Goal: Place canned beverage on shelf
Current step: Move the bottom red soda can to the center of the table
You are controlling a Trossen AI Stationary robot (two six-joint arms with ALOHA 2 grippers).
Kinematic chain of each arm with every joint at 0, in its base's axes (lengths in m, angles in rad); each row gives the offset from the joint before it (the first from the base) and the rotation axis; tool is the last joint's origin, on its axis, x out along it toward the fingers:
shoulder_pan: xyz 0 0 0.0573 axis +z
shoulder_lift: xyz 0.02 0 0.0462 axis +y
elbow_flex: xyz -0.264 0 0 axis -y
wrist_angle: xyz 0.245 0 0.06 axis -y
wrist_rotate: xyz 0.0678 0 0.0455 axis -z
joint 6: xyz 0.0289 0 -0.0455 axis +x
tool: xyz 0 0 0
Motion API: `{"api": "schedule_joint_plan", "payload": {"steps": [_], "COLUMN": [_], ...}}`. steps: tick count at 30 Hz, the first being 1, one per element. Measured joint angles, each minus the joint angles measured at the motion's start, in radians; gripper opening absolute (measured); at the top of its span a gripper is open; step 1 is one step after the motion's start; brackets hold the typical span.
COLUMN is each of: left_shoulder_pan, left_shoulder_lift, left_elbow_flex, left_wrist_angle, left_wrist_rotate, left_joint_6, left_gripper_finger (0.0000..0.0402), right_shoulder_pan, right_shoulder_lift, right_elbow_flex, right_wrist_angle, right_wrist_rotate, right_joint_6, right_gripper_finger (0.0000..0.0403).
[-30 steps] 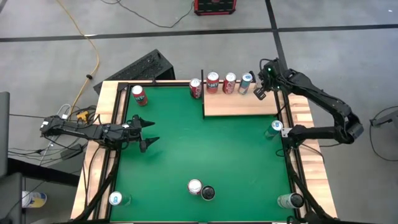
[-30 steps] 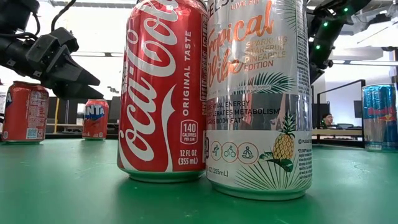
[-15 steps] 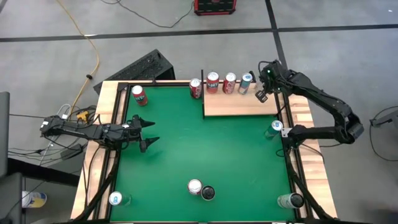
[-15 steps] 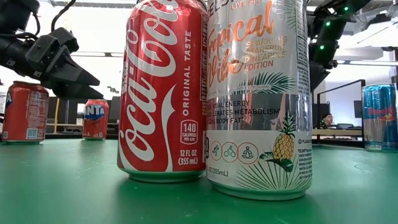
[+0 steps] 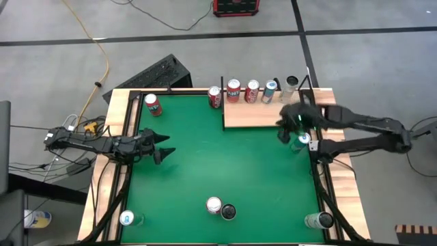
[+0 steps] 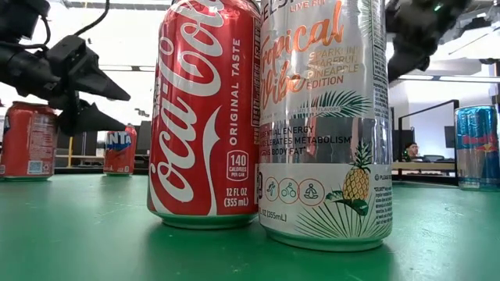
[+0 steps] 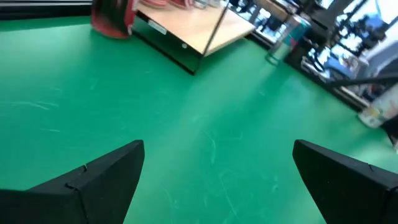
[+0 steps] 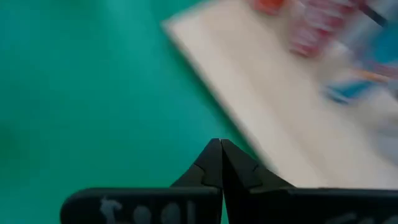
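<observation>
The shelf [image 5: 263, 115], a pale wood board, lies at the table's far right. Along its far edge stand two red cans [image 5: 233, 89], a blue-green can [image 5: 270, 91] and a silver can [image 5: 291, 85]. My right gripper [image 5: 280, 131] hangs shut and empty above the shelf's near right corner; the right wrist view shows its fingertips [image 8: 219, 144] together over the blurred shelf [image 8: 280, 118]. My left gripper [image 5: 166, 145] waits open at the table's left, holding nothing [image 7: 217, 168].
Loose cans stand on the green mat: a red one [image 5: 214, 97] by the shelf's left post, a red one [image 5: 152, 104] far left, a blue one [image 5: 302, 141] at the right edge, two [image 5: 214, 205] near the front middle, and one at each near corner.
My right gripper has swung from the shelf's far right corner toward the table's near edge, staying shut; it now hangs over the shelf's near right corner. A silver can shows where it stood. My left gripper has rolled about its own line in place, staying open.
</observation>
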Motion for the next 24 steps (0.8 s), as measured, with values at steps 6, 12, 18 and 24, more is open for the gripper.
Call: {"api": "schedule_joint_plan", "payload": {"steps": [6, 12, 18, 24], "left_shoulder_pan": [0.000, 0.002, 0.027, 0.054], "left_shoulder_lift": [0.000, 0.000, 0.001, 0.001], "left_elbow_flex": [-0.002, -0.002, 0.003, 0.193], "left_wrist_angle": [0.041, 0.095, 0.205, 0.325], "left_wrist_rotate": [-0.053, -0.081, -0.011, 0.173], "left_joint_6": [-0.096, -0.167, -0.113, 0.081], "left_gripper_finger": [0.0396, 0.0396, 0.0396, 0.0396], "right_shoulder_pan": [0.388, 0.617, 0.704, 0.689], "right_shoulder_lift": [-0.039, 0.040, 0.115, 0.151], "right_elbow_flex": [-0.143, -0.158, -0.158, -0.150], "right_wrist_angle": [0.325, 0.472, 0.493, 0.500], "right_wrist_rotate": [0.171, 0.334, 0.391, 0.396], "right_joint_6": [0.126, 0.138, 0.138, 0.138], "right_gripper_finger": [0.0021, 0.0022, 0.0022, 0.0022]}}
